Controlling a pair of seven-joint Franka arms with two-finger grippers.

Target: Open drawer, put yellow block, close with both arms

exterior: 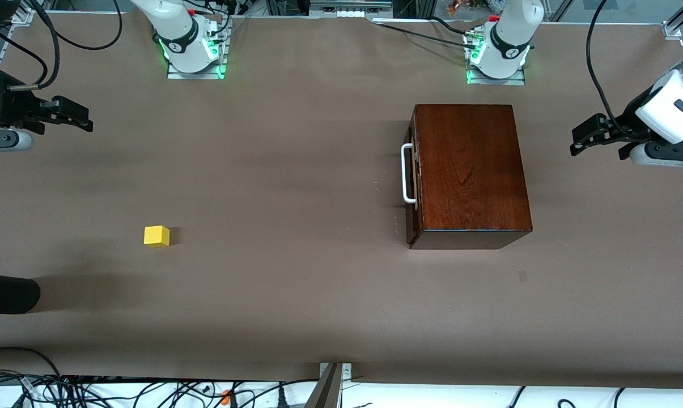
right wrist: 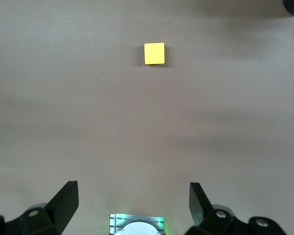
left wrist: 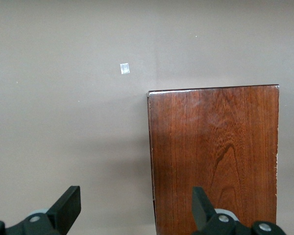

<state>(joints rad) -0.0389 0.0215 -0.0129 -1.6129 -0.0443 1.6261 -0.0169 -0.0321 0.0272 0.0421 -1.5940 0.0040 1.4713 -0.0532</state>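
- Toward the left arm's end of the counter (exterior: 318,170) stands the dark mahogany box (exterior: 470,170), its glossy top showing wood grain.
- On the box's side that faces the right arm's end sits the drawer (exterior: 412,175), pushed fully in, with its white U-shaped handle (exterior: 406,173) sticking out from the dark front panel.
- Well apart from the box, toward the right arm's end of the counter and a little nearer to the front camera, the yellow block (exterior: 157,236) lies alone on the brown surface, touching nothing.
- The left hand (exterior: 580,139) hangs in the air over the counter at the box's closed back end, apart from it, fingers spread wide and grasping nothing; the left wrist view looks down past both fingers (left wrist: 68,208) onto the box top.
- The right hand (exterior: 75,118) hangs over the counter's edge at the right arm's end, far from the box, fingers released and empty; the right wrist view shows the block lying clear of the spread fingers (right wrist: 63,200).
- Both arms wait.
- A small pale square mark (left wrist: 124,69) lies on the counter near the box's corner.
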